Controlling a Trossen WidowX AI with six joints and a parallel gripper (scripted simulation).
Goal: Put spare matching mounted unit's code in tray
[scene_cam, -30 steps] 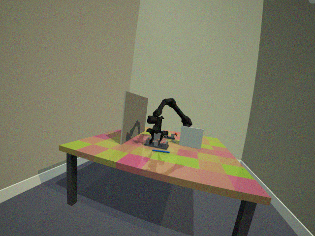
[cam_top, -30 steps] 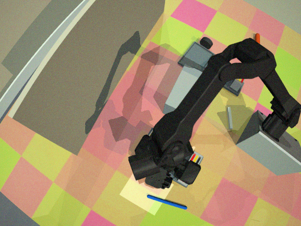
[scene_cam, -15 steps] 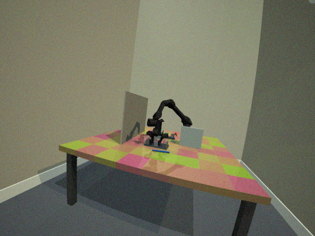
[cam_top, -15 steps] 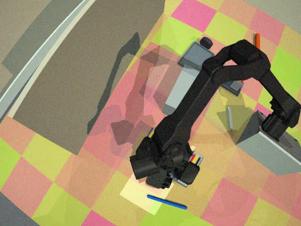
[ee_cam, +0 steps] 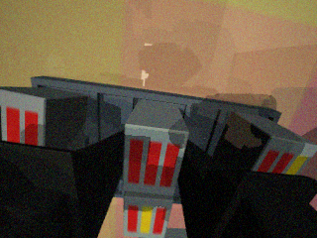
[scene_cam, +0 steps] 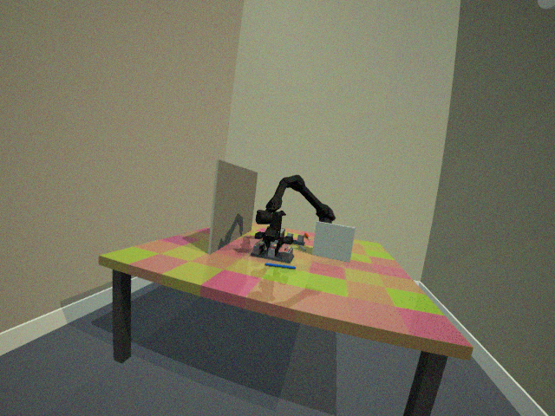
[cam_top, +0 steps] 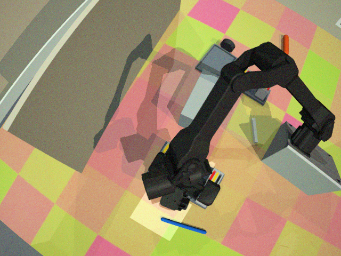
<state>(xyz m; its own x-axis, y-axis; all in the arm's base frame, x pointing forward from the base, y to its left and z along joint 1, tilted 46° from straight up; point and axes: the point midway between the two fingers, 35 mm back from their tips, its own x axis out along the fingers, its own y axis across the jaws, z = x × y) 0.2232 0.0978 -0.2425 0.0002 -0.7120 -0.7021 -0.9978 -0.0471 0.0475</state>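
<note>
My gripper (cam_top: 194,194) (scene_cam: 271,250) (ee_cam: 154,135) is low over the dark rack (scene_cam: 283,258) (ee_cam: 89,84). Its fingers are shut on the middle block (ee_cam: 156,159), whose face shows three red bars; it is in or just above its slot. Beside it are a left block (ee_cam: 22,124) with red bars, partly hidden, and a right block (ee_cam: 279,159) with two red bars and a yellow one. A nearer block (ee_cam: 146,218) shows red, yellow, red. A shallow grey tray (cam_top: 216,56) is empty where visible. A pale box (cam_top: 198,96), possibly the mounted unit, shows no code.
A tall grey panel (cam_top: 90,71) (scene_cam: 232,205) stands on one side, a pale upright board (cam_top: 291,165) (scene_cam: 334,242) by the arm's base. A second dark holder (cam_top: 256,95) is partly under the arm. There are a blue rod (cam_top: 183,225) (scene_cam: 280,265), an orange rod (cam_top: 286,44) and a black cylinder (cam_top: 227,45).
</note>
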